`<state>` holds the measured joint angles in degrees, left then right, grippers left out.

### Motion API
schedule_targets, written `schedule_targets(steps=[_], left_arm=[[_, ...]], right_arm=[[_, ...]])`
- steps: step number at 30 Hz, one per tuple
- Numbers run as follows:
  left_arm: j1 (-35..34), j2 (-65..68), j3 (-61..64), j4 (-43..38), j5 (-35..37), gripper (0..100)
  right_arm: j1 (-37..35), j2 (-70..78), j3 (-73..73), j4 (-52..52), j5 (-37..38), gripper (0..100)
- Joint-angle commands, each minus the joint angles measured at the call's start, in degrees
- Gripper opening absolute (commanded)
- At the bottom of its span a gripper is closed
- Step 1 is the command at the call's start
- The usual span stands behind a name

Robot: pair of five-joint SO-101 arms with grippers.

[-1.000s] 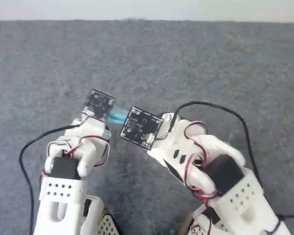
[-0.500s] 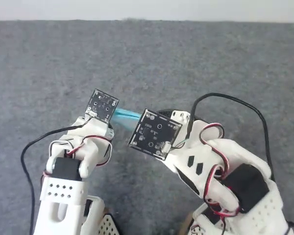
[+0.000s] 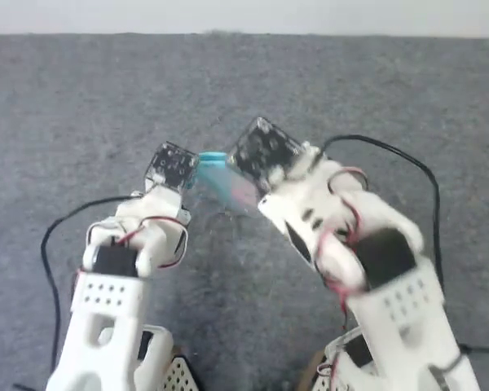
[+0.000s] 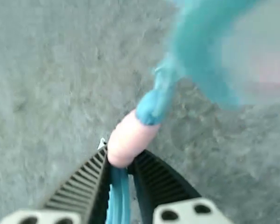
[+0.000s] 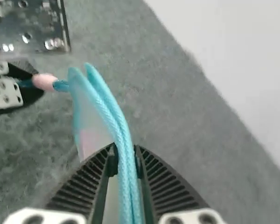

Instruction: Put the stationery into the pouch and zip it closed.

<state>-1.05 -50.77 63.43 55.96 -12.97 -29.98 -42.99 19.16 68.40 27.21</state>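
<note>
A turquoise see-through pouch (image 3: 222, 181) hangs in the air between the two arms above the grey felt. My right gripper (image 5: 125, 151) is shut on its corded turquoise rim, with the pouch (image 5: 91, 114) standing edge-on ahead of the jaws. My left gripper (image 4: 120, 163) is shut on the pink zip pull (image 4: 128, 140) and its turquoise cord at the pouch's end (image 4: 210, 56). The same pink pull (image 5: 44, 81) and the left arm's black fingers (image 5: 16, 88) appear farther off in the right wrist view. A faint pink shape (image 3: 244, 194) shows through the pouch wall; I cannot tell what it is.
Grey felt (image 3: 350, 90) covers the whole table as far as the white wall (image 3: 244, 15) at the back. Black cables loop beside each arm (image 3: 49, 252) (image 3: 407, 163). The two wrist camera boards (image 3: 171, 165) (image 3: 265, 149) sit close together over the pouch.
The right arm has swung up and toward the back of the table, carrying the pouch with it. The left arm followed slightly, still on the pull. The pouch now hangs more stretched between them.
</note>
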Motion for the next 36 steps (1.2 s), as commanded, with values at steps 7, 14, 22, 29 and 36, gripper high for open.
schedule_targets(steps=[7,14,22,29,36], left_arm=[[-3.78,10.64,-5.76,-2.64,2.11,1],[-7.47,-1.32,-5.76,1.67,3.52,1],[-3.87,-1.93,-4.79,3.16,2.55,1],[-3.87,-2.11,-3.91,3.43,2.55,1],[-3.87,-2.11,-3.82,4.22,2.55,1]], right_arm=[[11.38,19.21,-3.52,-7.87,-9.05,0.9],[10.95,33.19,-2.90,-13.23,-9.05,1.6],[4.35,35.38,-3.25,-11.74,-8.44,23.9],[-3.65,31.16,-2.99,-14.90,-0.44,27.0],[-4.18,37.14,-3.16,-25.45,2.99,27.3]])
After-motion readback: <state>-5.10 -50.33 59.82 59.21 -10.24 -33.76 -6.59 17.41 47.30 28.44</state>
